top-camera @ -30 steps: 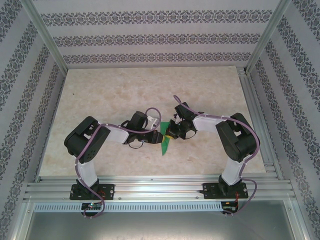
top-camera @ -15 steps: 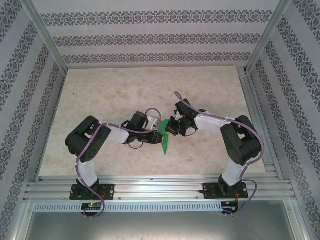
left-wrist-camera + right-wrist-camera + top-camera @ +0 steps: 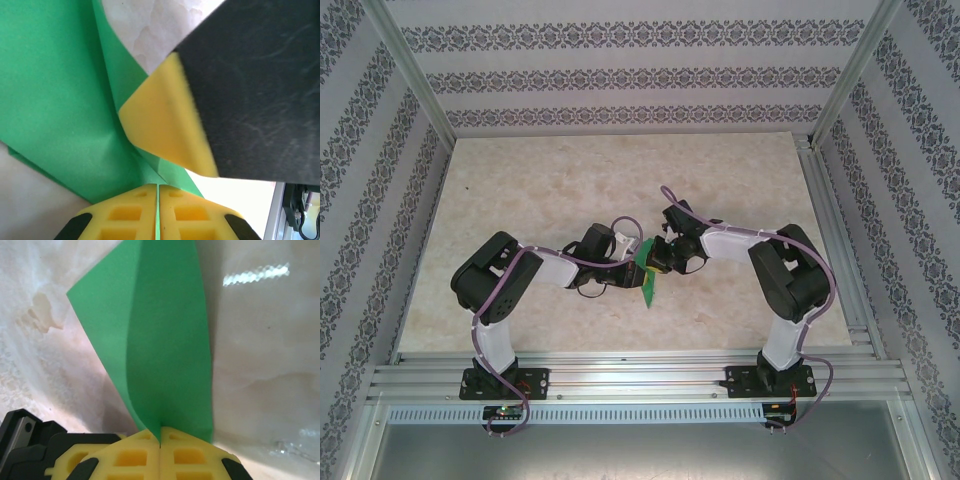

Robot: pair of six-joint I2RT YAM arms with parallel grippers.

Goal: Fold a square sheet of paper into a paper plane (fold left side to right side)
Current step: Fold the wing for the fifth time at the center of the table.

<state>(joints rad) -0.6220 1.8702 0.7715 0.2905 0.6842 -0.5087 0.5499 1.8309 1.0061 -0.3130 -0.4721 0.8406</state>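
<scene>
Square sheet of paper point(image 3: 160, 350) in left pincer point(image 3: 158, 192), right pincer point(image 3: 160, 436) (both tight)

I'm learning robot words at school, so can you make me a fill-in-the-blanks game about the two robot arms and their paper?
1. The sheet of paper is bright ____.
2. The left hand is ____ on the sheet of paper, not open.
3. The right hand has fingertips coloured ____.
4. The sheet of paper is pinched by ____ hands at once.

Missing words: green; shut; yellow; two.
</scene>
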